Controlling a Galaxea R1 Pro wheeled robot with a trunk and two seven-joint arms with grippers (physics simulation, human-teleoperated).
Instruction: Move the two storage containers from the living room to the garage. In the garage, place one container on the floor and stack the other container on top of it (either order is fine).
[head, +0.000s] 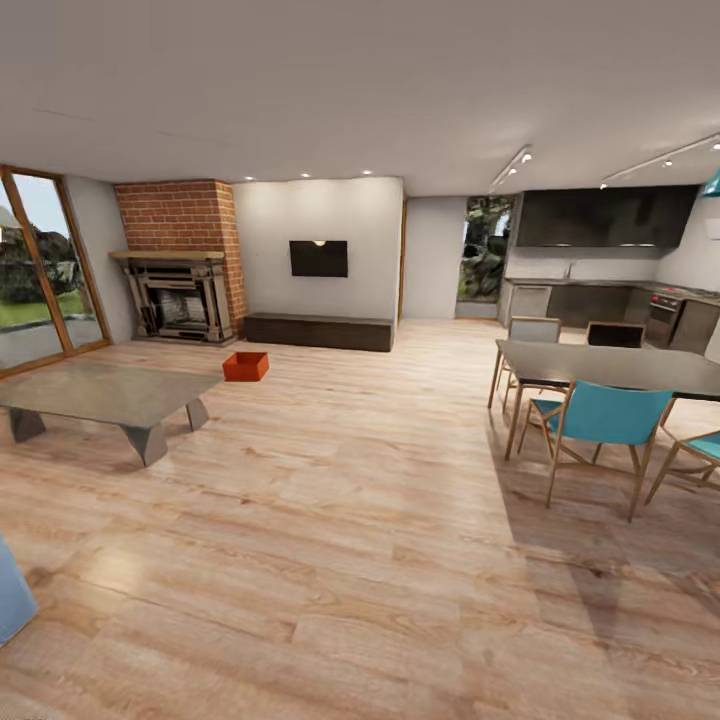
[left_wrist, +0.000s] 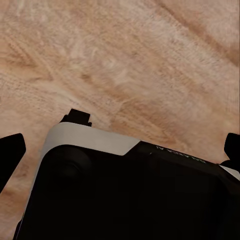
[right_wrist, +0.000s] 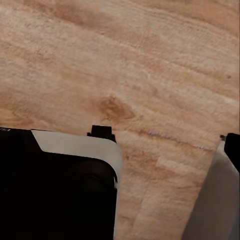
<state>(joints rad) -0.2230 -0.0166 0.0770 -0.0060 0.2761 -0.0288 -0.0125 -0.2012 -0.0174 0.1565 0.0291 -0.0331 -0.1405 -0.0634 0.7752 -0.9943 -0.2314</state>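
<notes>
I am in the living room, on light wood plank flooring (head: 360, 560). One orange-red storage container (head: 246, 366) sits open-top on the planks far ahead, between the brick fireplace (head: 180, 285) and the glass table (head: 100, 392). My left gripper (left_wrist: 120, 150) hangs over bare planks and my own base, with black fingertips (left_wrist: 11, 155) at both edges of the left wrist view, wide apart and holding nothing. My right gripper (right_wrist: 120, 150) also hangs over planks, with one fingertip (right_wrist: 233, 149) at the frame's edge and nothing held. The garage is out of view.
A wall TV (head: 319, 258) hangs over a low dark cabinet (head: 320, 332). Glazed doors (head: 40, 270) stand at the left. A dining table (head: 610, 365) with teal chairs (head: 600, 420) is at the right, in front of a kitchen (head: 600, 290). A blue sofa corner (head: 12, 600) is near left.
</notes>
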